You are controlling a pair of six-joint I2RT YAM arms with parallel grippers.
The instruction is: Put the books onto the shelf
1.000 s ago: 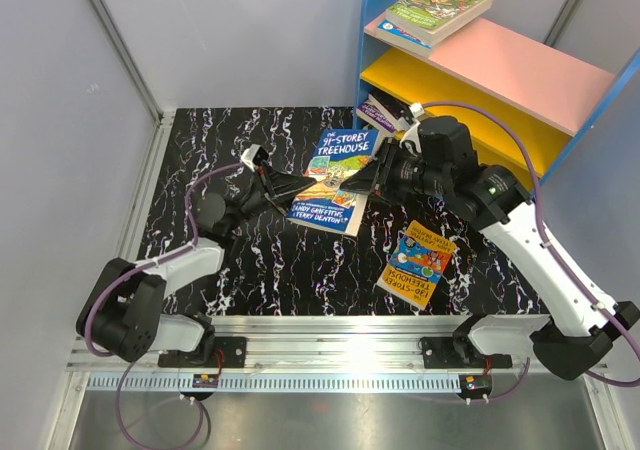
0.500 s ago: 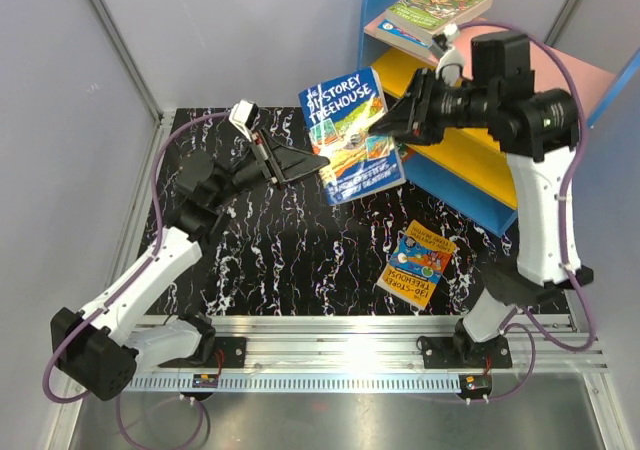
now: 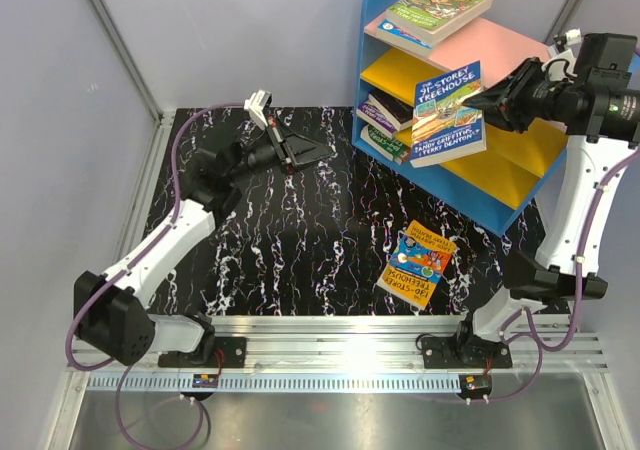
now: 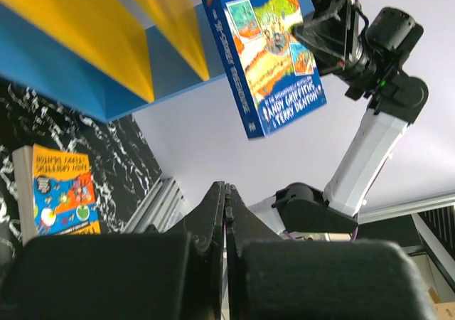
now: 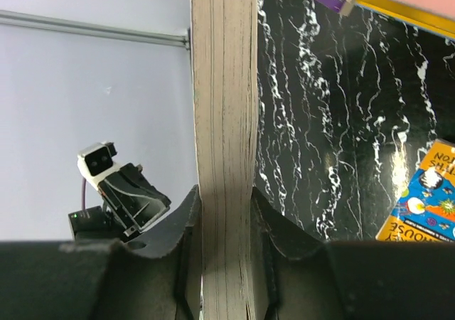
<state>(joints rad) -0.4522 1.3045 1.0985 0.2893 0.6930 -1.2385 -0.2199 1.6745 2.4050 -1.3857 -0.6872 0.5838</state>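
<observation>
My right tool (image 3: 487, 99) clamps the blue book (image 3: 447, 115) aloft before the shelf (image 3: 520, 55) at the table's (image 3: 300, 260) far right corner; my left tool (image 3: 318, 152), closed and empty, hovers near the far edge.

The black marbled bench (image 3: 260, 240) carries the shelf (image 3: 510, 60) at its far right and one yellow-covered book (image 3: 420, 263) lying flat near the front.
</observation>
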